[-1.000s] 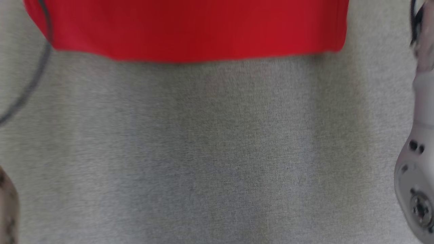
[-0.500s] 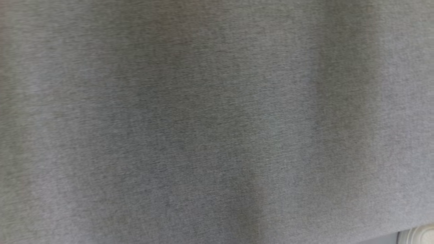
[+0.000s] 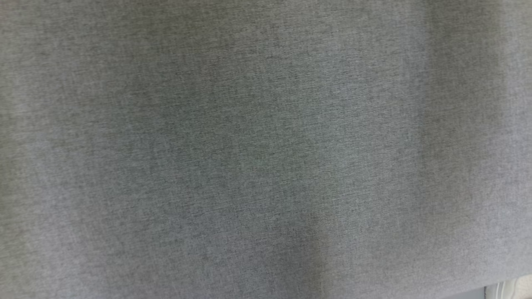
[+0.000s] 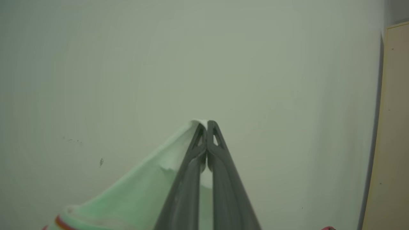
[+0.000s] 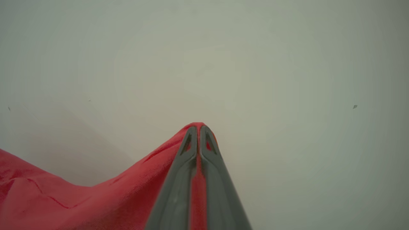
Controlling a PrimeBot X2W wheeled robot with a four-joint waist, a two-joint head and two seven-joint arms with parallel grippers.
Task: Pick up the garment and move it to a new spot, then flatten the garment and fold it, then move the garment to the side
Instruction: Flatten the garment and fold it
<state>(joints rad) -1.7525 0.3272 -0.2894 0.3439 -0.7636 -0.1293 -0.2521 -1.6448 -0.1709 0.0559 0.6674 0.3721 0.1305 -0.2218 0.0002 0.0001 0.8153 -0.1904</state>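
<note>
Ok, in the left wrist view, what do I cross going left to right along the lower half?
From the left: pale cloth with a red edge → left gripper, jaws shut on that cloth → bare wall → beige cabinet panel.

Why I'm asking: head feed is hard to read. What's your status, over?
Left gripper shut on pale fabric. Right gripper shut on red garment. Grey surface: nothing seen in the way.
</note>
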